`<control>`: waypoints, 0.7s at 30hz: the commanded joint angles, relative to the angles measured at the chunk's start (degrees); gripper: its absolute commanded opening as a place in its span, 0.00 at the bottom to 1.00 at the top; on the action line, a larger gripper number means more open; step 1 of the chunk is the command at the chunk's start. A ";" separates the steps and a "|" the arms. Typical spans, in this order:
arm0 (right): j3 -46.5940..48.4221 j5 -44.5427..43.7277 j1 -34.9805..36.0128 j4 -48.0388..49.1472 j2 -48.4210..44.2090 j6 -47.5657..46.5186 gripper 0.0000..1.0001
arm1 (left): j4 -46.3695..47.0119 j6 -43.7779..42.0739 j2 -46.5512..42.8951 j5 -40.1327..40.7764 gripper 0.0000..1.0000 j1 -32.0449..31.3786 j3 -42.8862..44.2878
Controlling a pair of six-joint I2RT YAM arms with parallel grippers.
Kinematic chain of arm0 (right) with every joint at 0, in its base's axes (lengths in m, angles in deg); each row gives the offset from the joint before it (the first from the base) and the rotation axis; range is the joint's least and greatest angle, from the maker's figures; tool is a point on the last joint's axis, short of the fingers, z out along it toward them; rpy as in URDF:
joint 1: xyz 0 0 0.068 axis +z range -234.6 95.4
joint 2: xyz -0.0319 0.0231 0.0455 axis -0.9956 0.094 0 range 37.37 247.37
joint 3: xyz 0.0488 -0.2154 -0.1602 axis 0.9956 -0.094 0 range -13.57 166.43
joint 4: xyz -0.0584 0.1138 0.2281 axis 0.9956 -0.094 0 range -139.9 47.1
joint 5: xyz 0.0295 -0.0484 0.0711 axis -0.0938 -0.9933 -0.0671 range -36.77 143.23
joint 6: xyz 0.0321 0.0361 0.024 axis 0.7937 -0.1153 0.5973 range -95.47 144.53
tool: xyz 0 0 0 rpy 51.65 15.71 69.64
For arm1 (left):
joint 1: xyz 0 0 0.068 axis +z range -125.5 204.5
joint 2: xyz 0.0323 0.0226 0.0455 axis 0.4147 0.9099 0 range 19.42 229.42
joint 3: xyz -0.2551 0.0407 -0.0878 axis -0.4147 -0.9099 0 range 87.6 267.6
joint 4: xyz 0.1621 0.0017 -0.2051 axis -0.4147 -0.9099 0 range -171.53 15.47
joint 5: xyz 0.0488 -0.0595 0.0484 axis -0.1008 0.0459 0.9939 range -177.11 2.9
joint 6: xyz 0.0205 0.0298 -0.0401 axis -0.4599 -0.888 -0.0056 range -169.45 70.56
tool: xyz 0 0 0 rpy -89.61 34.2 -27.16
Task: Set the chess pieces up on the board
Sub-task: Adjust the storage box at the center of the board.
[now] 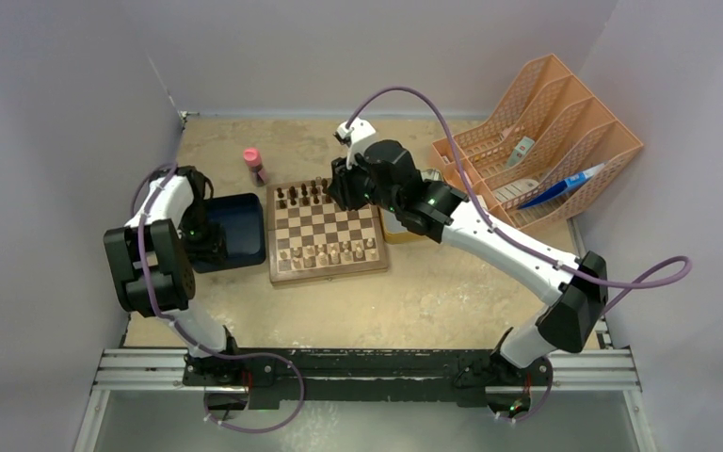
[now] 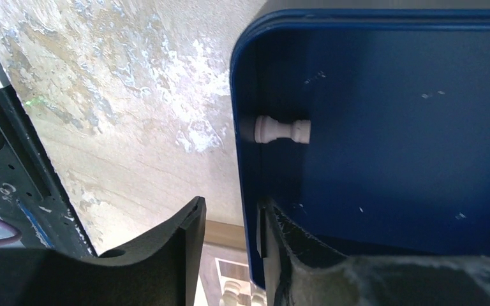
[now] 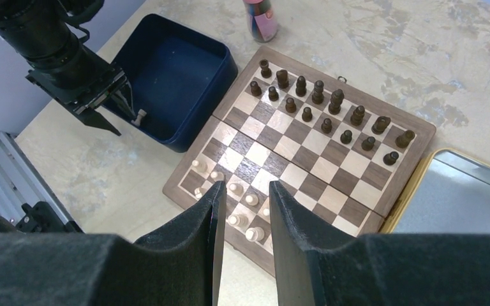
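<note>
Left wrist: I'm seeing the left gripper (image 2: 233, 210), jaws half-open and empty, straddling the blue tray (image 2: 242, 166) wall, pale piece (image 2: 282, 129) lying inside; closing may pinch the wall. Meanwhile the right gripper (image 3: 245, 188), narrow and empty, is hovering above the board (image 3: 306, 153).

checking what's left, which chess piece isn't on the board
The pale piece lying on its side in the blue tray; the others seen stand on the board.

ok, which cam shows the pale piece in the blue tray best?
Left wrist: the pale piece is large and sharp by the blue tray wall. Right wrist shows it tiny beside the left gripper. Top external: cannot make it out.
</note>
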State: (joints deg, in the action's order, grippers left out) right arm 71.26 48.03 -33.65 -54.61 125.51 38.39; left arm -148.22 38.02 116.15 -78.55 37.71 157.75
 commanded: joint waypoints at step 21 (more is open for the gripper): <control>7.04 1.02 0.19 -1.30 5.45 -0.14 0.33 | 4.23 -17.10 2.83 19.46 0.00 5.51 4.93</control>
State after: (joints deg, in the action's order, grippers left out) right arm 75.90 48.45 -33.65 -56.40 132.13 38.44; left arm -145.16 30.12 119.93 -69.11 42.57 159.80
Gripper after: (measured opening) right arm 0.332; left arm 0.017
